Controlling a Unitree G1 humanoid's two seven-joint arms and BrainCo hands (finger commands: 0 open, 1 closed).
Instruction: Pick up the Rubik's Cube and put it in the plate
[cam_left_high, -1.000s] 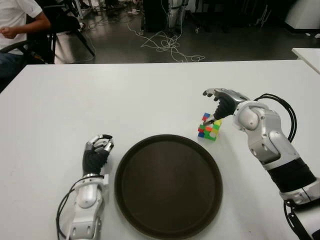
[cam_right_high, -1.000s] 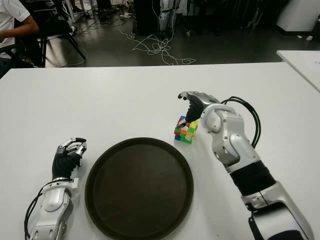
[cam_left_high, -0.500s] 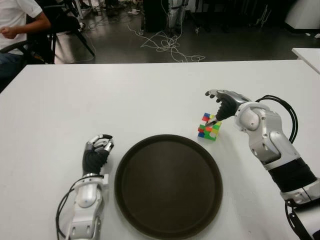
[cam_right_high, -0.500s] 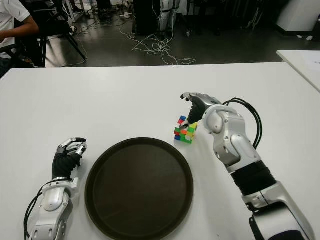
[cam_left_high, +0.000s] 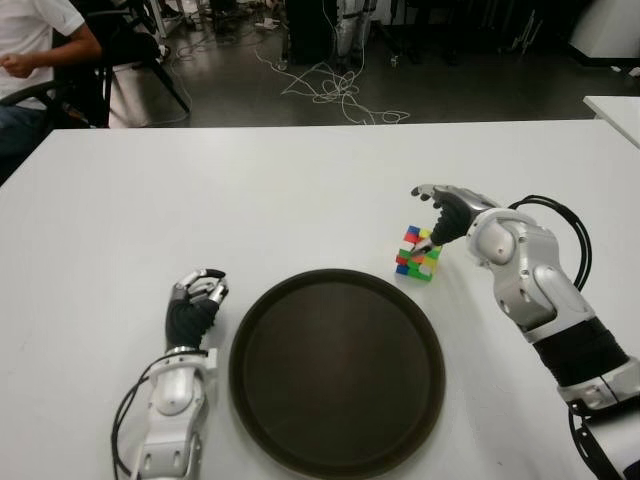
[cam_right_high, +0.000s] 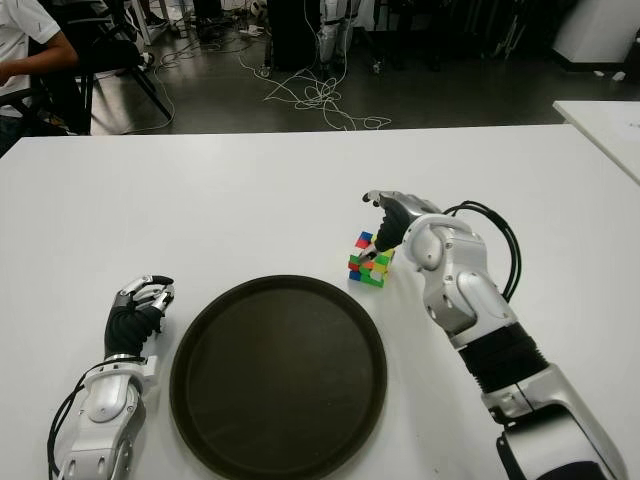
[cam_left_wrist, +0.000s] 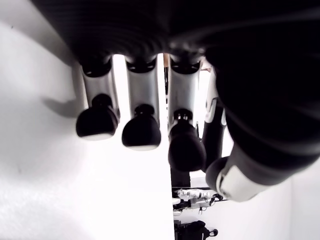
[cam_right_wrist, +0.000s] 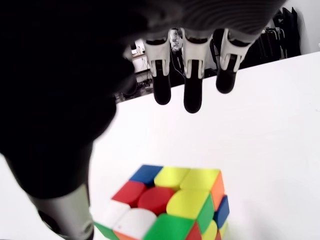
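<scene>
Rubik's Cube (cam_left_high: 418, 253) sits on the white tabletop (cam_left_high: 300, 190), right of centre, just off the far-right rim of the dark round plate (cam_left_high: 337, 371). Cube has no long axis; it's turned w/ one corner toward the plate. Right hand (cam_left_high: 447, 212) hovers over its far-right side, fingers (cam_right_wrist: 192, 75) spread, thumb beside cube, not gripping. Left hand (cam_left_high: 193, 300) near front edge, left of plate, fingers curled, empty.

Upper frame: a dark floor (cam_left_high: 240, 95) with tangled cables (cam_left_high: 335, 85); upper left, a seated person (cam_left_high: 35, 50) on a chair (cam_left_high: 140, 55).
</scene>
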